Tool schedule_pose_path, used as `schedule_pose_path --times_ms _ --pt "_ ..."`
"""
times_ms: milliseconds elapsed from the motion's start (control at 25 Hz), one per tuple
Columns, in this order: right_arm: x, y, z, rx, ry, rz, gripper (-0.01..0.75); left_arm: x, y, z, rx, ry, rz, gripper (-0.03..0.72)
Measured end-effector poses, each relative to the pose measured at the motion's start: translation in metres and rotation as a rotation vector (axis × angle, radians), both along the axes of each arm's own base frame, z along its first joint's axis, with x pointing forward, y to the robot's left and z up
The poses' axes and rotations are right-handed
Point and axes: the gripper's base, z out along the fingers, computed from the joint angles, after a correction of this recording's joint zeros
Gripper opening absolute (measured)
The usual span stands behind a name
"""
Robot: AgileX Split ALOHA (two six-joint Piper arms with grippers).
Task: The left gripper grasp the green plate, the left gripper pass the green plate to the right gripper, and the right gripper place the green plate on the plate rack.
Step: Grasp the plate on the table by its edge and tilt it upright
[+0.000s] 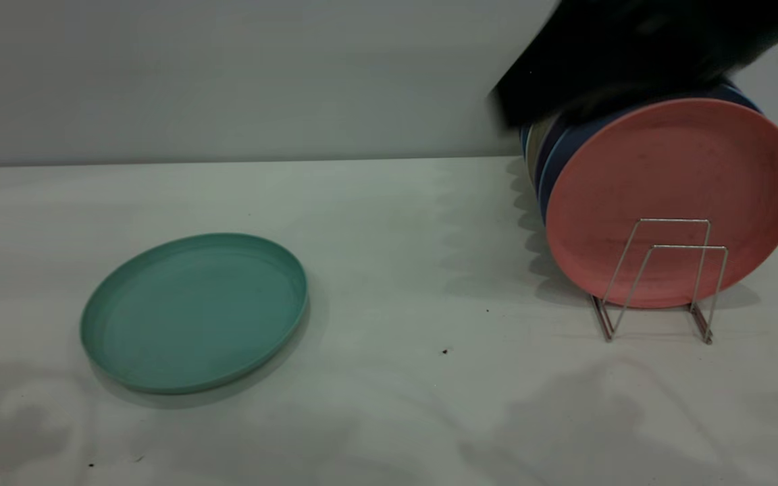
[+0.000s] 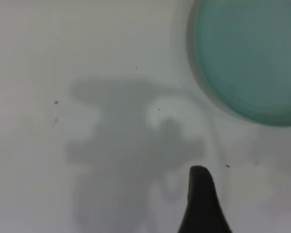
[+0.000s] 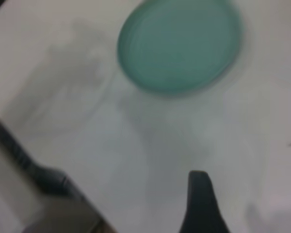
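The green plate lies flat on the white table at the left, with nothing touching it. It shows far off in the left wrist view and in the right wrist view. Only one black tip of my left gripper is in view, above bare table and apart from the plate. Only one black tip of my right gripper is in view, high over the table and far from the plate. The plate rack stands at the right. A blurred black arm part hangs over it.
A salmon-pink plate stands upright in the rack's front, with blue plates and a pale one behind it. The two front wire loops hold nothing. The table's edge and a dark object show in the right wrist view.
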Motion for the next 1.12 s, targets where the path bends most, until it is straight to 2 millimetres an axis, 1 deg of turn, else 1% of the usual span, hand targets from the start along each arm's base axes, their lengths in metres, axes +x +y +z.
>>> schedule_pose_path --times_ms 80,240,280,400,560,720,800,1000,1120 --pt "0.001 0.017 -0.013 -0.017 0.037 0.045 0.533 0.015 0.002 -0.023 0.000 0.033 0.006 0.528" --pt "-0.002 0.042 -0.029 -0.038 0.080 0.110 0.533 0.043 0.009 -0.071 -0.004 0.140 0.027 0.528" --pt "-0.003 0.046 -0.033 -0.044 0.091 0.119 0.533 0.049 0.012 -0.083 -0.005 0.167 0.032 0.528" --pt "-0.005 0.052 -0.040 -0.054 0.105 0.136 0.533 0.073 0.021 -0.105 -0.009 0.206 0.047 0.528" --pt "-0.005 0.052 -0.039 -0.046 0.107 0.126 0.533 0.099 0.021 -0.132 -0.040 0.268 0.011 0.528" --pt "-0.004 0.052 -0.039 -0.046 0.099 0.113 0.533 0.119 0.016 -0.156 -0.114 0.292 -0.019 0.528" --pt "-0.004 0.052 -0.039 -0.045 0.099 0.112 0.533 0.126 0.015 -0.164 -0.130 0.295 -0.035 0.528" --pt "-0.004 0.052 -0.039 -0.043 0.100 0.111 0.533 0.133 0.012 -0.175 -0.164 0.276 -0.016 0.526" --pt "-0.003 0.052 -0.039 -0.042 0.100 0.110 0.533 0.134 0.011 -0.180 -0.172 0.268 -0.004 0.510"
